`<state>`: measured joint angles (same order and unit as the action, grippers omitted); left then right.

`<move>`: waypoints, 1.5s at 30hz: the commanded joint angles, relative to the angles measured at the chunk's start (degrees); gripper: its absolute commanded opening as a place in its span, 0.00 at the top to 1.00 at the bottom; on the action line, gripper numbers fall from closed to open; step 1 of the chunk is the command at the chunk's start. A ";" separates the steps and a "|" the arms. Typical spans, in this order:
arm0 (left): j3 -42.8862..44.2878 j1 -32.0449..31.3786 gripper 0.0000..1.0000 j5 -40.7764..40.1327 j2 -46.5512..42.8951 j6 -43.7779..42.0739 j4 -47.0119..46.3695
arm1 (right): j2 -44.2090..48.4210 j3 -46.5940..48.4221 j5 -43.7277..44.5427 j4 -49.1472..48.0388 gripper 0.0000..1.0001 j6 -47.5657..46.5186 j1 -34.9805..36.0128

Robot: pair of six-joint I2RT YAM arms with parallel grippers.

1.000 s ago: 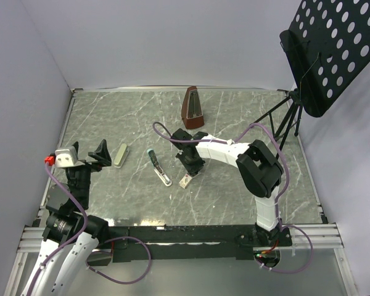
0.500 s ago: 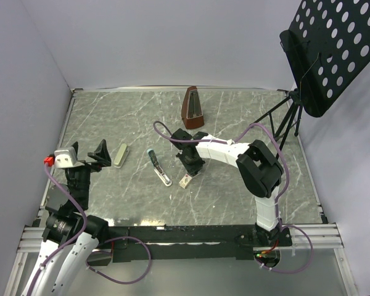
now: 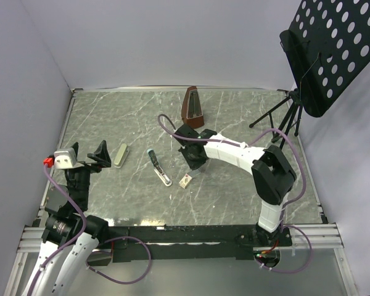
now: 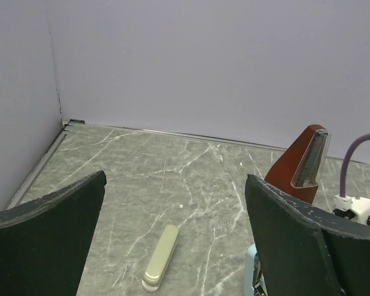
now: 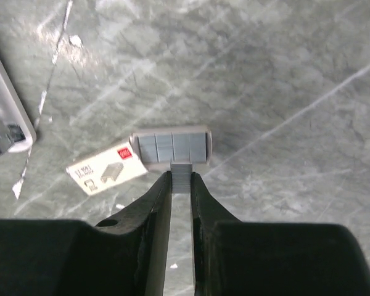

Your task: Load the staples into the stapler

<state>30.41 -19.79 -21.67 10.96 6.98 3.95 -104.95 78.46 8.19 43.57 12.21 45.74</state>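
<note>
Right claw (image 5: 181, 179) is closed almost fully, its tips pinching a short grey staple strip (image 5: 181, 168) over the opened staple box (image 5: 142, 154). The box lies on the counter (image 3: 234, 123) just right of the stapler (image 3: 160, 168), whose top is swung open. Left claw (image 3: 89, 154) hangs well left of the stapler, spread wide and empty, with a cream oblong case (image 3: 120, 155) between it and the stapler.

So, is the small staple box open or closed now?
Open: the staple box has its tray slid out of the printed sleeve, showing grey staples. The right end effector pinches one staple strip.
</note>
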 commanded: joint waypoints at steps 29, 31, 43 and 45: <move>-0.09 0.37 0.01 1.63 -0.68 1.19 -1.48 | 3.52 -13.68 -9.42 -0.50 0.61 6.95 -3.81; -0.09 0.37 0.01 1.63 -0.68 1.19 -1.40 | 3.17 -13.50 -9.68 -0.68 0.61 7.04 -4.07; -0.09 0.37 0.01 1.54 -0.77 1.19 -1.48 | 1.06 -13.33 -10.04 -0.42 0.70 6.95 -3.99; -0.18 0.37 0.01 1.63 -0.85 1.19 -1.48 | 0.88 -13.15 -9.33 -0.07 0.72 6.60 -3.90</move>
<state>30.41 -19.79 -20.82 10.96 7.22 3.95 -102.98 64.51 -1.78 42.94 18.39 41.95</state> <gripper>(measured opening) 0.995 0.298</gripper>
